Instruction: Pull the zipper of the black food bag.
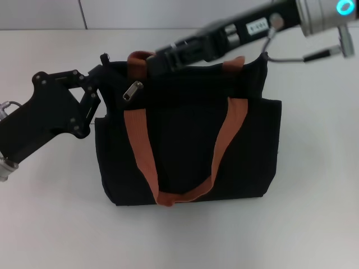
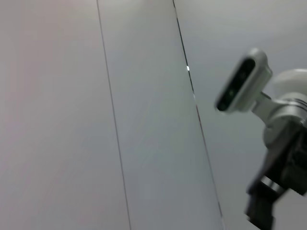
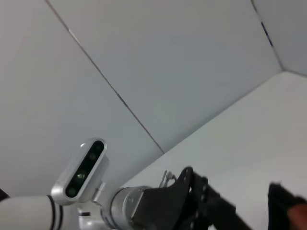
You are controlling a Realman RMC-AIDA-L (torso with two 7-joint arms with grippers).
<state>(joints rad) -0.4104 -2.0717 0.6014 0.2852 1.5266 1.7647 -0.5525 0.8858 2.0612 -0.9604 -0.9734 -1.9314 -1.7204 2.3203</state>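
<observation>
The black food bag (image 1: 185, 140) stands in the middle of the white table in the head view, with one of its two orange-brown straps (image 1: 140, 151) hanging down its front. The silver zipper pull (image 1: 133, 91) hangs free at the bag's top left, touched by neither gripper. My left gripper (image 1: 102, 78) is against the bag's top left corner, its tips lost against the black fabric. My right gripper (image 1: 152, 60) reaches in from the upper right and hovers at the bag's top edge beside the rear strap, just up and right of the pull.
The white table (image 1: 314, 213) spreads all around the bag, with a pale panelled wall (image 1: 168, 11) behind it. The left wrist view shows only the wall and my right arm's wrist camera (image 2: 242, 81) and gripper. The right wrist view shows my left arm's camera (image 3: 81, 167).
</observation>
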